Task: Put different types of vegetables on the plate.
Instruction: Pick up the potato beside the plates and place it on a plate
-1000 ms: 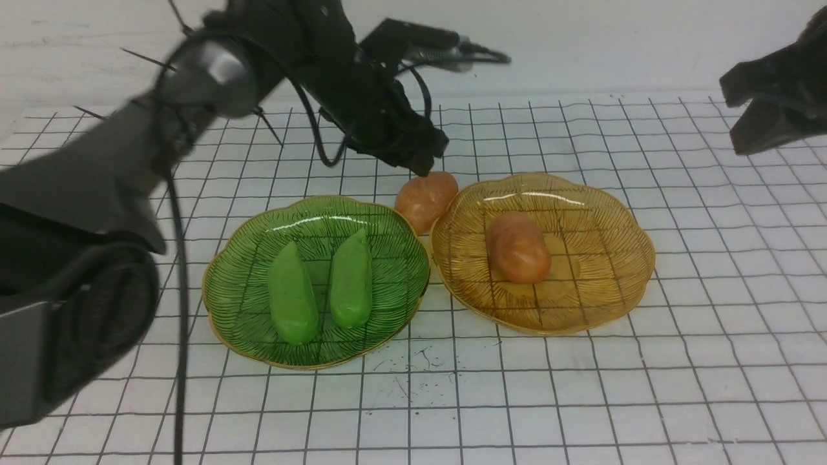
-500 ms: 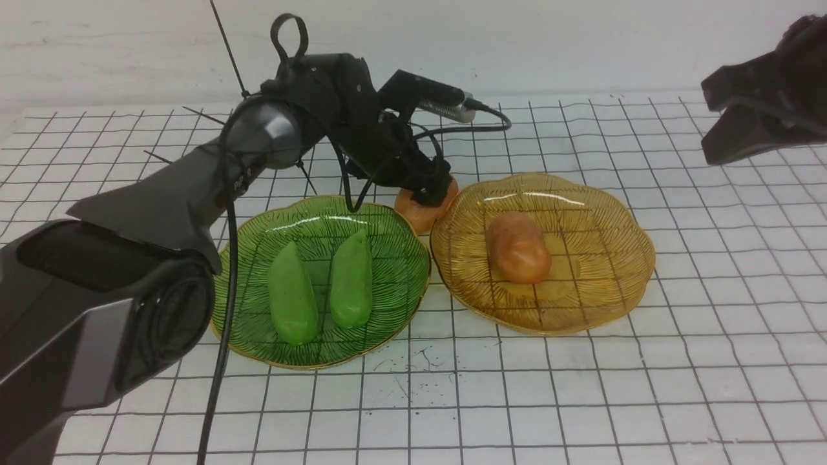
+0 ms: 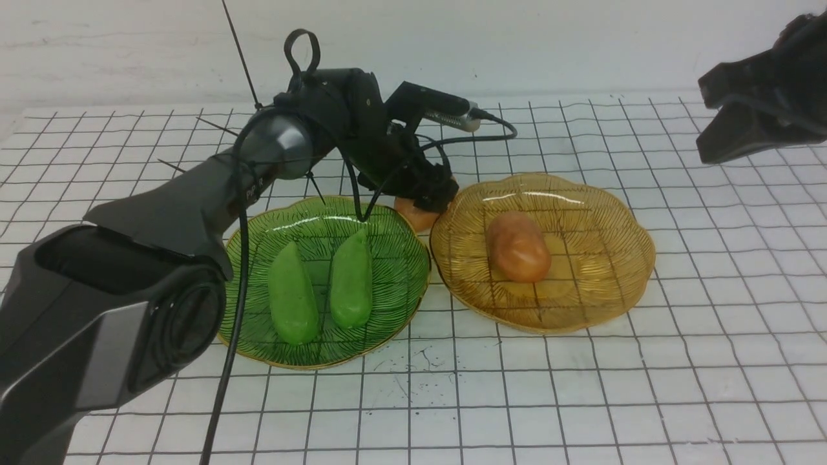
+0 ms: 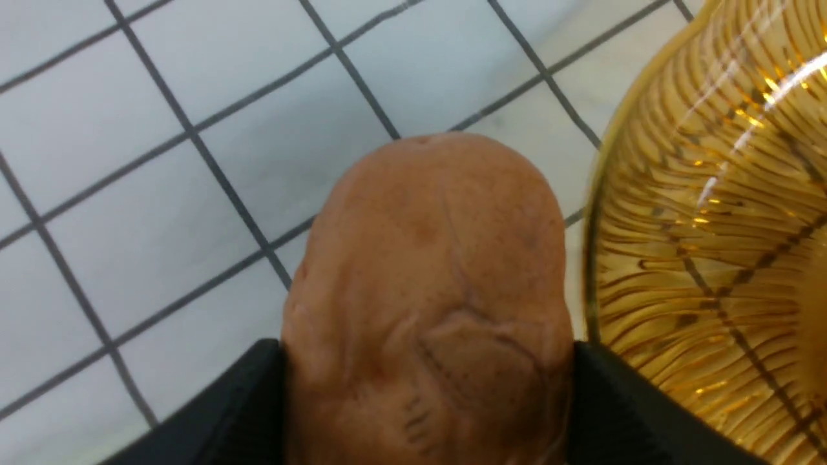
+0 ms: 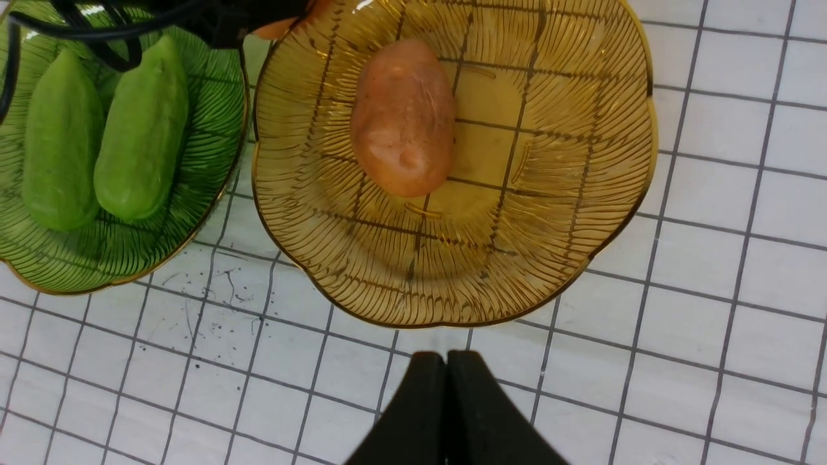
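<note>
An orange-brown potato (image 3: 413, 217) lies on the table behind the gap between the two plates. My left gripper (image 3: 431, 194) has come down over it. In the left wrist view the potato (image 4: 433, 278) fills the space between the black fingers (image 4: 245, 400), which press on both of its sides. A second potato (image 3: 517, 248) lies in the amber plate (image 3: 594, 258). Two light-green cucumber-like pieces (image 3: 292, 297) (image 3: 351, 281) lie side by side in the green plate (image 3: 394, 258). My right gripper (image 5: 447, 361) hangs shut and empty above the table, on the right.
The table is a white sheet with a black grid (image 3: 581, 400). The two plates sit almost rim to rim. The left arm's cable (image 3: 226, 361) hangs over the green plate's left edge. A white wall closes off the back.
The left arm dropped onto the potato behind the plates, and its jaws widened, then closed in on the potato's sides. The right gripper drifted slightly left.
</note>
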Available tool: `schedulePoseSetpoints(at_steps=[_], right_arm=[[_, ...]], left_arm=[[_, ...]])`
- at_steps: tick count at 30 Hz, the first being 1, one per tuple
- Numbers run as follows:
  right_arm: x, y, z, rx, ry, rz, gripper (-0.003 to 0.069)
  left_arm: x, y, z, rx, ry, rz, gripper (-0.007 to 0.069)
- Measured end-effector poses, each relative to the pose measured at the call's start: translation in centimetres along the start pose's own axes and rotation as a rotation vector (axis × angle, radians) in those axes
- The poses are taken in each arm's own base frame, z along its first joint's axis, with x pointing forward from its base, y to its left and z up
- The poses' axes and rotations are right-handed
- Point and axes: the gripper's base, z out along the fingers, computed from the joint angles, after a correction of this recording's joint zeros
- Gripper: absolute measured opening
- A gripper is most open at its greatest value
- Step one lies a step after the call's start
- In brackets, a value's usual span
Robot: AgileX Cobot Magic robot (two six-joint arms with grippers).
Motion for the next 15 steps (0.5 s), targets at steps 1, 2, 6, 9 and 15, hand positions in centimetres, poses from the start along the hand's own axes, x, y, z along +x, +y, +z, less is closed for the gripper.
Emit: schedulePoseSetpoints(at_steps=[1,2,6,9,15], right_arm=[[0.0,0.0,0.0,0.0,0.0,0.0,-0.0015],[0.0,0.0,0.0,0.0,0.0,0.0,-0.0015],[0.0,0.0,0.0,0.0,0.0,0.0,-0.0015],[0.0,0.0,0.0,0.0,0.0,0.0,-0.0015],[0.0,0.0,0.0,-0.001,0.0,-0.001,-0.0015]], left_arm=[[0.0,0.0,0.0,0.0,-0.001,-0.002,0.0481],[-0.1,0.0,0.0,-0.001,-0.004,-0.001,0.0481],[-0.6,0.0,-0.5,-0.001,-0.015,0.002,0.0482],[-1.3,0.0,-1.2,-0.003,-0.037,0.006,0.0482],[-3.1,-0.6,-5.0,0.014,-0.061,0.004,0.0482]])
